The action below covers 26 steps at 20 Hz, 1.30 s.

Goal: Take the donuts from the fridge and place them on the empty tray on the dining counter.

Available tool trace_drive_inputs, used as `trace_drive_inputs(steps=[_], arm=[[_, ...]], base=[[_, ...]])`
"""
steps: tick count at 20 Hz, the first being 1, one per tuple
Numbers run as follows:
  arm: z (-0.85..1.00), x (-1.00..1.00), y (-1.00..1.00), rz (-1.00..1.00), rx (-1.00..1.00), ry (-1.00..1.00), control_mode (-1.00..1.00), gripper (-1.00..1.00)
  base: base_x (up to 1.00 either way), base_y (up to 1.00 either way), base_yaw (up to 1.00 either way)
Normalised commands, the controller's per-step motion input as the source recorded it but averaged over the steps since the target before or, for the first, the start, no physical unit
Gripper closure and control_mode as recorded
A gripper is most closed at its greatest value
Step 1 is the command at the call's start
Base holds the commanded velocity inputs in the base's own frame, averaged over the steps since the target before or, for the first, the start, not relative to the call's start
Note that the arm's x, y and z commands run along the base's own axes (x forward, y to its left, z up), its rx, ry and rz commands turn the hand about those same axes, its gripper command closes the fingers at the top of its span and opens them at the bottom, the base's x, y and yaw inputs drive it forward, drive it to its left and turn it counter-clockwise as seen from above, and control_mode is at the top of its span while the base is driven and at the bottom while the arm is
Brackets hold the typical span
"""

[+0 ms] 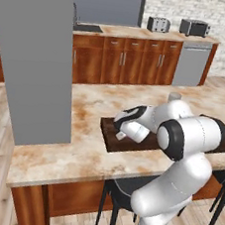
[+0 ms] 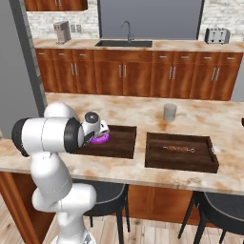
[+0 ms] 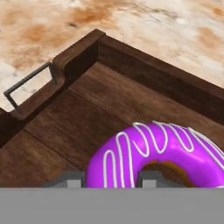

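Note:
My gripper (image 3: 109, 180) is shut on a ring donut (image 3: 157, 151) with purple icing and white stripes. It holds the donut low over the left end of the empty tray (image 3: 87, 113), a dark brown wooden tray with a low rim and a metal handle. I cannot tell whether the donut touches the tray floor. In the right base view the donut (image 2: 100, 138) shows under my gripper (image 2: 97, 137), above the tray (image 2: 121, 143) on the dining counter (image 2: 143, 112). In the left base view my hand hides part of the tray (image 1: 112, 140). The fridge is out of view.
A second brown tray (image 2: 157, 159) with a tan skewer lies to the right of the empty one. A grey cup (image 2: 169, 112) stands behind them. A tall grey block (image 1: 36, 60) rises at the counter's left end. Black stools (image 2: 107, 195) stand below the front edge.

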Motion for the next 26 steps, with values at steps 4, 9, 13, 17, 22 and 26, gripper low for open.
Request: trace_drive_inputs(steps=[4,9,13,17,22,26], arm=[[-0.19,0.16,0.0,0.0,0.0,0.02,-1.0,1.0],[-0.2,0.16,0.01,0.0,0.0,0.02,-1.0,-1.0],[-0.1,0.07,0.0,0.0,0.0,0.01,-1.0,-1.0],[0.05,0.0,0.0,0.0,0.0,0.01,-1.0,-1.0],[0.32,0.0,0.0,0.0,0.0,0.02,-1.0,-1.0],[0.8,0.0,-0.03,-0.03,0.01,-0.03,-1.0,-1.0]], base=[[0.0,0.0,0.0],[0.0,0.0,0.0],[0.0,0.0,0.0],[0.0,0.0,0.0],[0.0,0.0,0.0],[0.0,0.0,0.0]])
